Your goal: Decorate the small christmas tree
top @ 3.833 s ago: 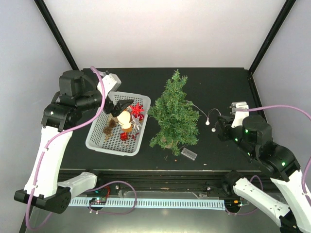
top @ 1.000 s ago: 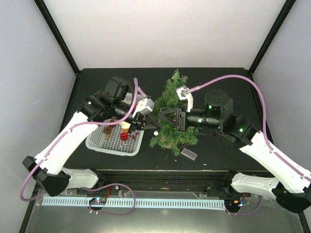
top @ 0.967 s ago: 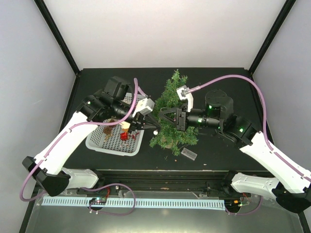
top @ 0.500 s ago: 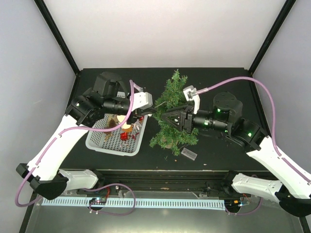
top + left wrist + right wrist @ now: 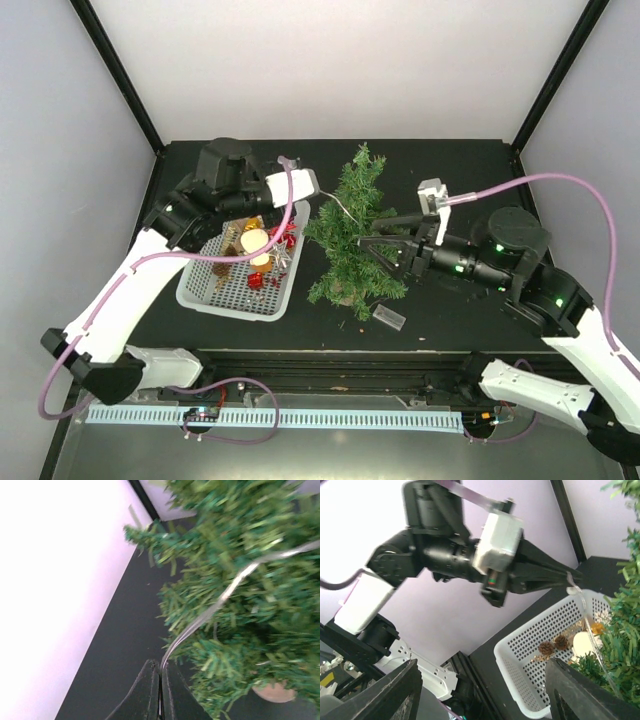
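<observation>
Tree [image 5: 352, 235] stands upright on the black table [image 5: 470, 165] near its middle, just right of the white basket [image 5: 232, 311], its lower branches close to the basket's right rim. From above, the left gripper [image 5: 316, 193] reaches over the basket's far corner toward the tree's upper left. A thin silvery wire [image 5: 340, 207] runs from its tip into the branches. The right gripper [image 5: 378, 252] comes in from the other side with its fingers spread at the tree's right flank; whether they touch the needles cannot be told. The basket holds a pale ball [image 5: 253, 240], red ornaments [image 5: 285, 235] and pine cones [image 5: 224, 270]. A small clear box [image 5: 392, 318] lies on the table just in front of the tree.

Left wrist view: the left gripper [image 5: 160, 680] is pinched tight on the wire [image 5: 225, 595], which rises from between the fingers [image 5: 148, 695] and crosses the tree [image 5: 240, 645] toward the upper right. The tan base [image 5: 274, 692] shows at the lower right, resting on the table [image 5: 115, 670].

Right wrist view: the right gripper [image 5: 482, 667] is wide apart — its two fingers [image 5: 395, 695] sit at opposite bottom corners with nothing between them. Ahead, the left gripper [image 5: 570, 576] points at the tree [image 5: 625, 630], and the wire [image 5: 585, 607] hangs from its tip down over the basket [image 5: 530, 680]. Pine cones [image 5: 555, 644] and the ball [image 5: 582, 641] lie inside — partly hidden by branches.
</observation>
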Available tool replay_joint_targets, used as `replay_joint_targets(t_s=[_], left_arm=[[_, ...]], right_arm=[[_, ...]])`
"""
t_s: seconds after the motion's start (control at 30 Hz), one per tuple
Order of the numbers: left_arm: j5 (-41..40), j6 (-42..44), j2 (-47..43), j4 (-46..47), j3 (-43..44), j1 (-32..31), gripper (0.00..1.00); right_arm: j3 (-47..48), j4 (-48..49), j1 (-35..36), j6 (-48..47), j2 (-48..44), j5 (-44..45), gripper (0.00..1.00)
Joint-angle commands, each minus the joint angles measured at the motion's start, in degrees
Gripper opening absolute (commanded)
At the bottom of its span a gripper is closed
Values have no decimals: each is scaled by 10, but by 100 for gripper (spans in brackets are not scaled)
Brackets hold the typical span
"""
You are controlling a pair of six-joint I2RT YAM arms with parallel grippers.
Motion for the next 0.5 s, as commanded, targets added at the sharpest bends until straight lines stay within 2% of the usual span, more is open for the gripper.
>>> replay_joint_targets(t_s=[0.0,0.23,0.47], left_arm=[[-44,18,44,61,9,12,2],[-31,22,95,105,8,13,1],[-24,15,120,150,-9,13,2]], right_arm=[[19,7,2,-21,-25,23,69],[47,-28,2,-43,-28,39,71],[33,-30,2,-48,-34,46,72]])
